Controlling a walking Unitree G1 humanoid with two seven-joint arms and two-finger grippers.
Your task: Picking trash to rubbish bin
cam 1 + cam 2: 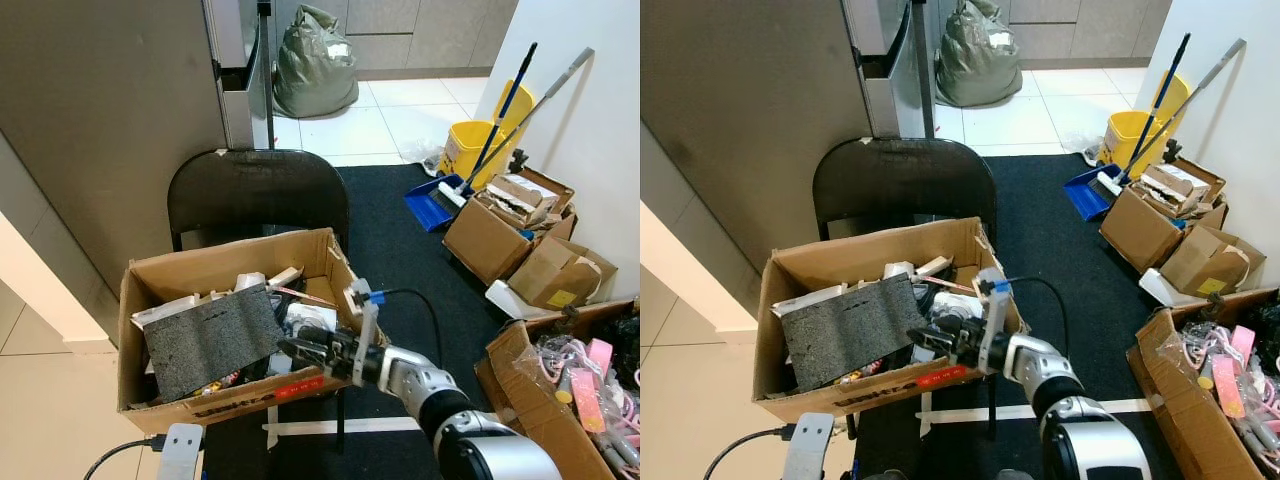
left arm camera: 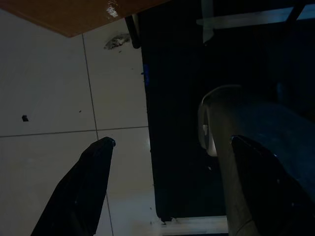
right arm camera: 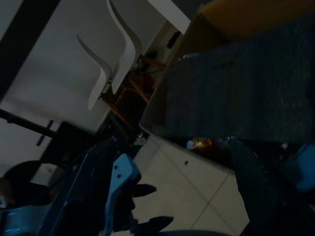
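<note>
Cardboard makes up the big brown box (image 1: 232, 400) that sits on a black chair (image 1: 258, 190) with a round back. Black writing runs along the front of the box, but it is too small to read. Inside the box is a pile of trash (image 1: 290, 310): a flat, rough, dark grey sheet (image 1: 212, 338) leaning at a tilt, and white and pale bits behind it. The right gripper (image 1: 300, 352) is at the front right corner of the box, with its silver arm reaching in from below. In the right wrist view its two black fingers (image 3: 248, 177) are spread wide apart and hold nothing, and the rough grey sheet (image 3: 246, 98) is just ahead of them. The left gripper (image 2: 172, 147) hangs low over pale floor tiles (image 2: 54, 83) and a dark rug (image 2: 182, 98), fingers also wide apart and empty. On the right, by the white wall, stand more brown boxes (image 1: 505, 225), a yellow bucket (image 1: 470, 148), a blue dustpan (image 1: 432, 200) and long handles. A green-grey full sack (image 1: 315, 62) sits far back on the tiles.
</note>
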